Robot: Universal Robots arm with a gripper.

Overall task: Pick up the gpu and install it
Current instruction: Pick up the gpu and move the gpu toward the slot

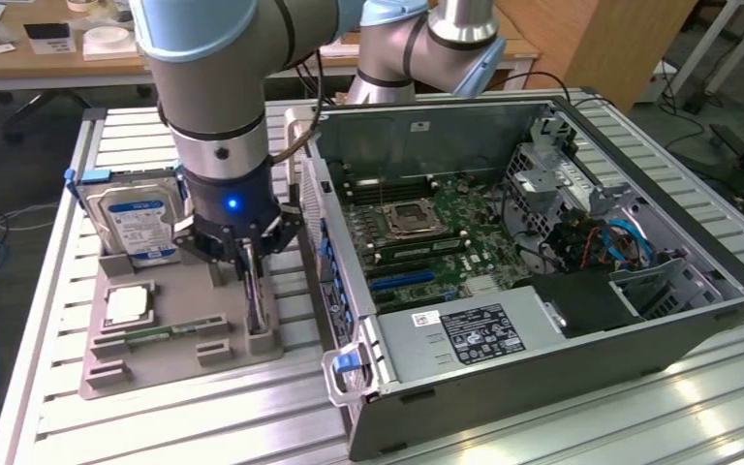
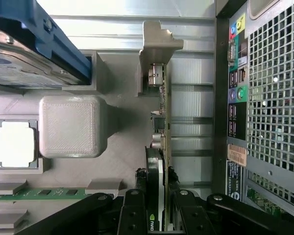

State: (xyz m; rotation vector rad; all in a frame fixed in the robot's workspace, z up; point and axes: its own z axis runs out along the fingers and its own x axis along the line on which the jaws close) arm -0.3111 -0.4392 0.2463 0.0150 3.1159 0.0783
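Observation:
The gpu stands on edge in its holders on the exterior view's right side of the grey parts tray. It is a thin green card with a silver end bracket. In the wrist view the gpu runs lengthwise away from the camera, bracket at the far end and dark heatsink near the fingers. My gripper has come straight down on it. The black fingers press the card from both sides, so my gripper is shut on the gpu. The card still rests in the tray.
The open computer case lies just beside the tray, its motherboard exposed and its rear panel close to the card. On the tray sit a blue-labelled hard drive, a CPU and a memory stick.

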